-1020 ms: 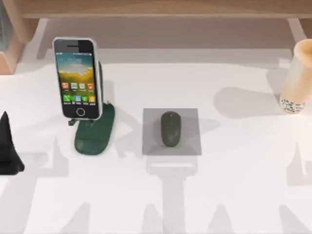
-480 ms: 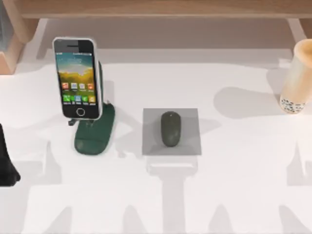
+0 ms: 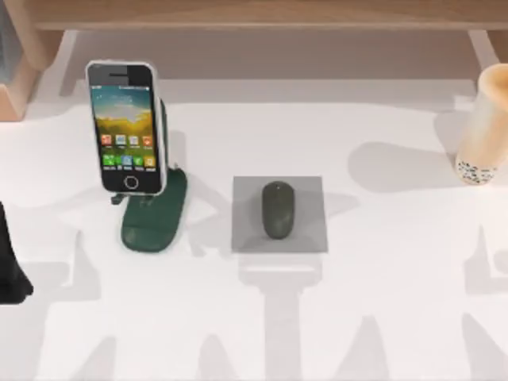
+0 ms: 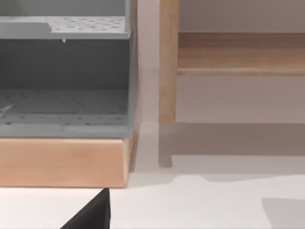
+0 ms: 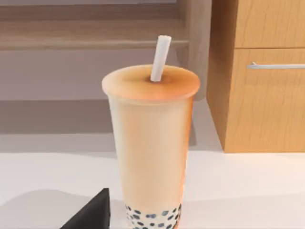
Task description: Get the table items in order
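The smartphone (image 3: pixel 123 127), white-edged with a colourful icon screen, stands propped on a dark green stand (image 3: pixel 155 214) at the left. A dark grey oval mouse (image 3: pixel 277 209) lies on a grey square pad (image 3: pixel 308 190) at mid-table. At the right edge stands the tall tan cup (image 3: pixel 486 131) with its speckled base. The right wrist view shows this cup (image 5: pixel 151 143) close up, with a white straw (image 5: pixel 159 58) and a dark part of my right gripper (image 5: pixel 90 215) beside its base. My left gripper (image 3: pixel 9 266) is at the table's left edge, apart from the phone.
A wooden shelf (image 3: pixel 262 14) runs along the back. In the left wrist view a grey perforated shelf unit (image 4: pixel 64 81) sits on a wooden base (image 4: pixel 62 162). The right wrist view has a wooden drawer cabinet (image 5: pixel 264 76) behind the cup.
My left gripper has drawn back toward the left front edge, away from the phone. The arm shadows on the table have shifted. Phone, mouse and cup have not moved.
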Robot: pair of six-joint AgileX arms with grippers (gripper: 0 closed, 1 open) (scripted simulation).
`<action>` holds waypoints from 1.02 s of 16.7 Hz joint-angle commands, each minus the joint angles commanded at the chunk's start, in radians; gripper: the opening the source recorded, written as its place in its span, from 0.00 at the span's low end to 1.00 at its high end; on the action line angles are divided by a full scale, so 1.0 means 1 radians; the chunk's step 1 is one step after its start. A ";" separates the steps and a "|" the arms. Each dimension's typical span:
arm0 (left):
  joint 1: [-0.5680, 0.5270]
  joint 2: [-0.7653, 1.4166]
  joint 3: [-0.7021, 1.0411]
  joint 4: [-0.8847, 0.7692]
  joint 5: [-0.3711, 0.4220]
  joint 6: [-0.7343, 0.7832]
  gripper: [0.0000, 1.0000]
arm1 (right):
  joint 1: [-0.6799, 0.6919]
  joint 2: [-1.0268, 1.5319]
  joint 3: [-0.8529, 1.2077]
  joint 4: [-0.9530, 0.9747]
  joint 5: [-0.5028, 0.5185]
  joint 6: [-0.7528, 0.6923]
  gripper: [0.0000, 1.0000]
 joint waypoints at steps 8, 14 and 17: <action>0.000 0.000 0.000 0.000 0.000 0.000 1.00 | 0.035 0.693 0.090 0.538 0.036 0.022 1.00; 0.000 0.000 0.000 0.000 0.000 0.000 1.00 | 0.078 1.271 0.215 0.984 0.084 0.015 1.00; 0.000 0.000 0.000 0.000 0.000 0.000 1.00 | 0.097 1.518 0.287 1.180 0.112 0.005 1.00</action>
